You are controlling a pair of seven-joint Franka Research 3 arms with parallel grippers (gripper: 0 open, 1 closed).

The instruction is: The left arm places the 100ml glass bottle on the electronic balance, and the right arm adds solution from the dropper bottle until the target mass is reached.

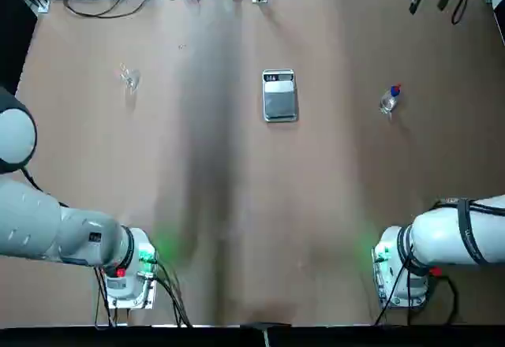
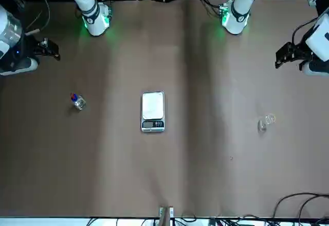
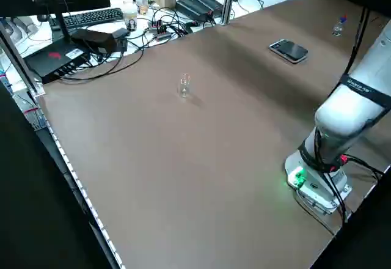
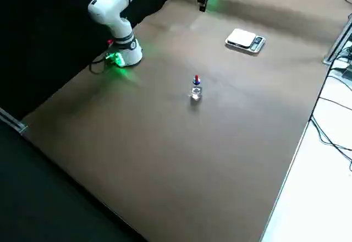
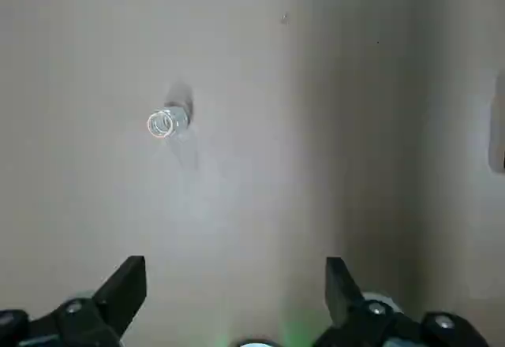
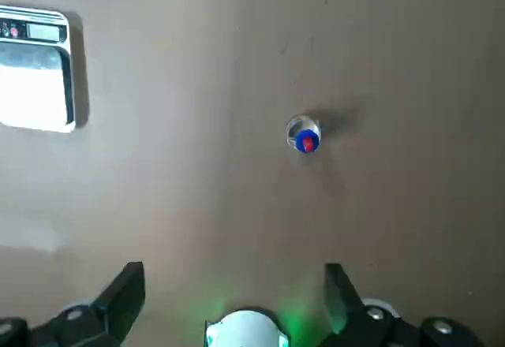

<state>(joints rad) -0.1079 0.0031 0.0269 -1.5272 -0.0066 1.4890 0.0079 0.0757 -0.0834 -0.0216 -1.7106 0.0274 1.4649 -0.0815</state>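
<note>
Electronic balance (image 1: 280,96) sits on the brown tabletop (image 1: 237,229), near the middle between the two arms' sides and well apart from both bottles; its steel pan (image 2: 153,105) is bare, and the display strip (image 2: 153,125) is at the end away from the arm bases. Digits on the display cannot be made out. 100ml glass bottle (image 3: 184,85): upright on the table on the left arm's side, clear, uncapped, no marking legible. Dropper bottle (image 4: 196,89): upright on the right arm's side, blue collar, red bulb on top; any label too small to read. Left gripper (image 2: 303,54): raised over the left side of the table, nearer the bases than the glass bottle, jaws spread wide with bare tabletop between them in the left wrist view, touching nothing. Right gripper (image 2: 49,50): raised over the right side, nearer the bases than the dropper bottle, jaws likewise spread wide, holding nothing. Lettering: a black strap (image 3: 365,90) around the left arm, left side view, carries small pale text, not readable. Off the table edge, left side view: black keyboard (image 3: 93,18), tangled black cables (image 3: 149,30), and a dark box (image 3: 55,58) bearing a white label, text illegible. No brand readable anywhere.
</note>
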